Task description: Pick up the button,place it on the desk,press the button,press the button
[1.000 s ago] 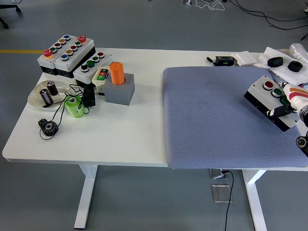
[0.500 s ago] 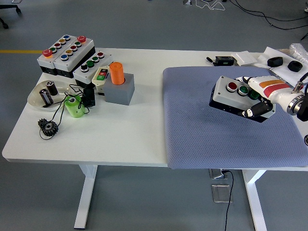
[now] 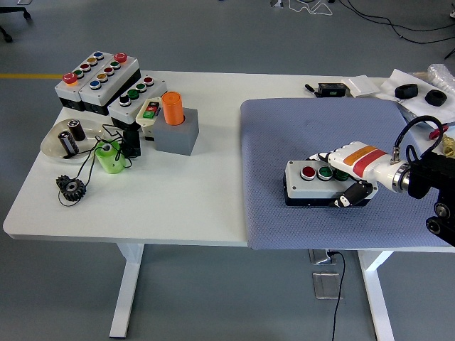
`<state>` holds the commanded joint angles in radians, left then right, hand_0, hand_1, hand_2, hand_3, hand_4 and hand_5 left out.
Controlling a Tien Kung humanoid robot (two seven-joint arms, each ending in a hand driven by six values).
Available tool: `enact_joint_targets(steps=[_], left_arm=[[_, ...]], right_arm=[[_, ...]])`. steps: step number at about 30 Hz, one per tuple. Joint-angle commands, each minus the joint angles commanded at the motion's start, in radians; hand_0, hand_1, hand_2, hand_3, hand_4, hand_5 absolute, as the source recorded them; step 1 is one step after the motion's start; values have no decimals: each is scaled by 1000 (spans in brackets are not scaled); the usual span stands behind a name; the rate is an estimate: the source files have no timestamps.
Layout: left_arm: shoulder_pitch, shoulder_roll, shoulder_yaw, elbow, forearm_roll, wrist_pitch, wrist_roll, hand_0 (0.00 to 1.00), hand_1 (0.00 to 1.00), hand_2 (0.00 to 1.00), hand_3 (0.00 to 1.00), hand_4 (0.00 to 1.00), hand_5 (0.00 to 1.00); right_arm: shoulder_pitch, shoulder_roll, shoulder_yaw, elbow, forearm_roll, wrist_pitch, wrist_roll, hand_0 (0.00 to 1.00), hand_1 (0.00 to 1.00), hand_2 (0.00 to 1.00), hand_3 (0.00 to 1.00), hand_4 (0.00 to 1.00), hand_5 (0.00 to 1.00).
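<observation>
So the button box [image 3: 313, 182] has come a long way in the last second: it was up at the right edge of the table, tilted in the air, and now it's down low on the grey mat [image 3: 284, 135], left of where it started. The right hand [image 3: 350, 177] is wrapped around its right end, fingers over the top and thumb against the front side. Box looks level and seems to be touching the mat, though I can't be sure the weight is fully off the hand.

My take on the step: let it settle flat before the fingers come off, then lift the hand straight up so it doesn't drag the box sideways. The fingers sit right by the green button, so watch for an accidental press.

Room-wise it's fine. The mat's front edge is near, but there's open mat to the left and behind. Further back sit a small black device [image 3: 331, 89] and some black pieces [image 3: 416, 92], well apart. The cluttered left side is nowhere close. Left arm isn't visible.
</observation>
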<state>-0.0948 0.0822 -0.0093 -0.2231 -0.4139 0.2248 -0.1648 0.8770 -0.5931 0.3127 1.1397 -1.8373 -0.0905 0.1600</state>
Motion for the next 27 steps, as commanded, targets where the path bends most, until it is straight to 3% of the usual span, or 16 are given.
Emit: enact_joint_targets(steps=[2, 7, 8, 13, 14, 20, 21, 26, 27], left_arm=[[0, 0, 2, 0, -5, 0, -2, 733, 811, 822, 693, 484, 998], [2, -1, -2, 0, 0, 1, -2, 733, 811, 822, 693, 484, 998], [2, -1, -4, 0, 2, 2, -1, 733, 810, 822, 692, 485, 998], [5, -1, -9, 0, 10, 3, 0, 733, 810, 822, 692, 485, 998], [6, -1, -11, 0, 12, 3, 1, 733, 810, 822, 691, 485, 998], [11, -3, -22, 0, 26, 4, 5, 733, 810, 822, 691, 485, 998], [12, -3, -23, 0, 28, 4, 5, 732, 810, 822, 691, 485, 998], [12, -1, -29, 0, 40, 4, 8, 732, 810, 822, 691, 485, 998], [12, -1, -28, 0, 38, 4, 7, 732, 809, 822, 690, 485, 998]], right_arm=[[0, 0, 3, -1, -15, 2, 7, 40, 35, 234, 367, 443, 12], [-2, 5, 5, -6, -15, 38, 2, 40, 35, 234, 367, 443, 12], [-4, 6, 7, -8, -16, 48, -1, 181, 109, 324, 428, 540, 88], [-14, 3, 17, -11, -26, 92, -41, 181, 109, 324, 428, 540, 88], [-16, 2, 18, -12, -29, 95, -51, 342, 268, 391, 511, 621, 189], [-25, -4, 35, -10, -39, 121, -84, 342, 268, 391, 511, 621, 189], [-27, -6, 40, -7, -40, 129, -86, 502, 463, 530, 706, 730, 303], [-29, -15, 56, 2, -70, 151, -90, 502, 463, 530, 706, 730, 303], [-28, -16, 56, 0, -79, 155, -91, 635, 603, 697, 894, 855, 363]])
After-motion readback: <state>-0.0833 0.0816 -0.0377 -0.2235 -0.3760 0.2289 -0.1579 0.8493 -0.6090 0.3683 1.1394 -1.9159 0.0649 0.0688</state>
